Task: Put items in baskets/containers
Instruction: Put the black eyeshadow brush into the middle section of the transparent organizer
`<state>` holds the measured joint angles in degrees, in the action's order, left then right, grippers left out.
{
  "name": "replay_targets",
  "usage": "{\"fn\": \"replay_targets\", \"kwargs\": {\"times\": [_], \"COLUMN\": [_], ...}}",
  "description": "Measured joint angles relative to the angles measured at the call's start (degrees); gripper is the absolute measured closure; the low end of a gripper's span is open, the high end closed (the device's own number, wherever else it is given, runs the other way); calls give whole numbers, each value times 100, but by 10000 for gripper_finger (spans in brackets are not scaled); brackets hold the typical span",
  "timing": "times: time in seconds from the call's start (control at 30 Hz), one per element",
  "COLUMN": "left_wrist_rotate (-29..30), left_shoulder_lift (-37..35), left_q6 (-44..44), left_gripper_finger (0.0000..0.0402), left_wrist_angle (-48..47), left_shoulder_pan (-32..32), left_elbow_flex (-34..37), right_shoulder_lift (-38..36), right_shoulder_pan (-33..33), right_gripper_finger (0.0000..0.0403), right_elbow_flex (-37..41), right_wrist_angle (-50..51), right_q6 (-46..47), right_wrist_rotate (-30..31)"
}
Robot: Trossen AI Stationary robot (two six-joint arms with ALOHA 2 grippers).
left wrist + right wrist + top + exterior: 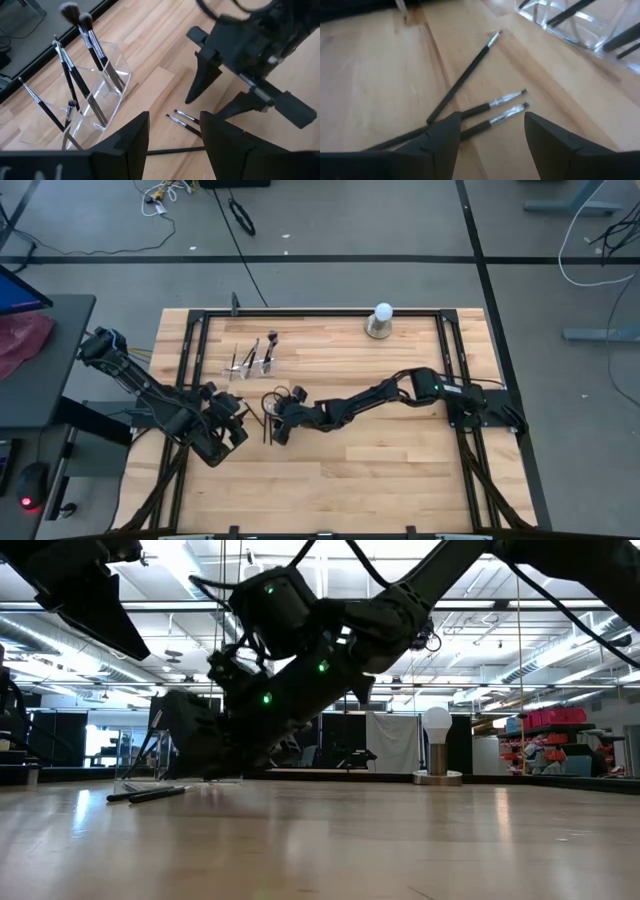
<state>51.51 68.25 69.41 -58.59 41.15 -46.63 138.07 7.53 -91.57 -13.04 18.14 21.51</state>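
Right gripper (pixel 490 137) has its jaws spread wide with nothing between them. It hangs low over three loose makeup brushes (pixel 492 112) on the table. Two with silver ferrules lie side by side, running out from between the fingertips. The third, a thin one, crosses at an angle just outside one finger. None is pinched yet.

Left gripper (pixel 172 135) is also spread and empty. It sits just off the clear acrylic holder (pixel 102 95), facing the right gripper over the same loose brushes.

The holder already has several brushes standing in its compartments, handles leaning, bristles up. So we read the task as partly done, with these three left on the wood.

Risks as we see them:
- The two side-by-side brushes are nearly touching. A close here likely catches both, or clips one and rolls the other away.
- The handles are thin and lie flat on the table. If the jaws come down high, the fingertips shut over nothing. If too low, they scrape the wood.
- The third brush lies by one finger. A sideways shift could sweep it.
- Both grippers are crowded near one spot, so they could collide if both move in.
- The holder looks light with leaning brushes. A bump could tip it.
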Motion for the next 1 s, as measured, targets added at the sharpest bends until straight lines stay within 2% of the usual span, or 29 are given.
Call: {"fn": "replay_targets", "kwargs": {"times": [0.13,0.3,0.67,0.87,1.0], "left_wrist_rotate": [39,101,100,101,126], "left_shoulder_lift": [0,2,4,4,4], "left_q6": [0,35,41,40,33], "left_gripper_finger": [220,220,220,220,220], "left_wrist_angle": [2,41,239,326,350], "left_shoulder_pan": [-2,-7,-9,-4,-4], "left_elbow_flex": [0,0,0,0,0], "right_shoulder_lift": [103,154,-807,-1065,-1205], "right_shoulder_pan": [-30,-59,150,407,483], "right_gripper_finger": [183,183,183,183,183], "right_elbow_flex": [-40,-296,-261,472,1271], "right_wrist_angle": [48,603,2909,3133,2641], "right_q6": [126,67,107,961,1915], "right_wrist_rotate": [-149,-99,529,1147,1399]}}
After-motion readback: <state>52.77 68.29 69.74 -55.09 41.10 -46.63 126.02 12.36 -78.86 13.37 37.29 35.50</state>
